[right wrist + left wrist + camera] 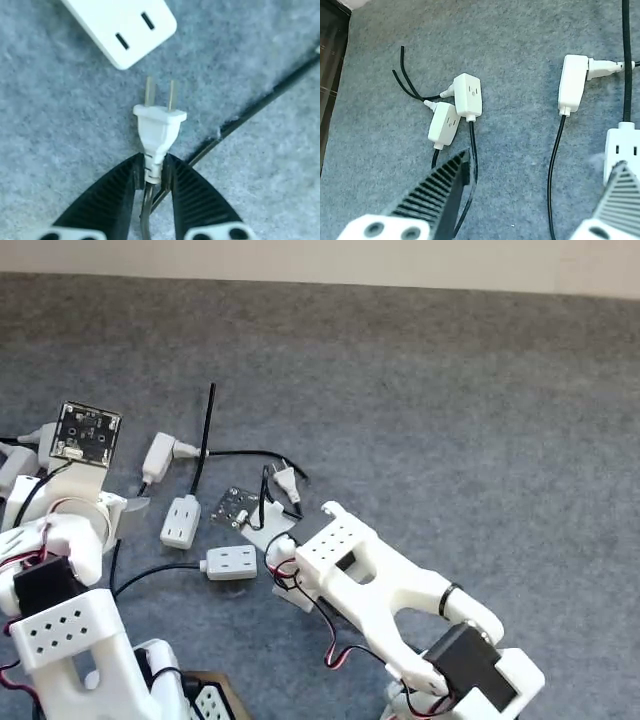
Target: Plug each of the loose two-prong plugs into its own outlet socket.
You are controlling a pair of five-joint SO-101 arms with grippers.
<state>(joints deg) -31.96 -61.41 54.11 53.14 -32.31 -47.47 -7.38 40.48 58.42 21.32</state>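
Right wrist view: right hand (154,161) grips plug (159,124), seemingly just short of socket (120,25).

My high camera looks down over the whole bench (470,410) from well off. The left wrist camera faces down from mid height and shares the white socket (625,137) with it. The right wrist camera sits very close above a plug (157,125).

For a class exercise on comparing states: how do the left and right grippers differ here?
The left gripper is open and holds nothing; the right gripper is shut on a plug. The left gripper faces several sockets; the right gripper aims its plug's prongs at one socket close by. Both have black fingers.
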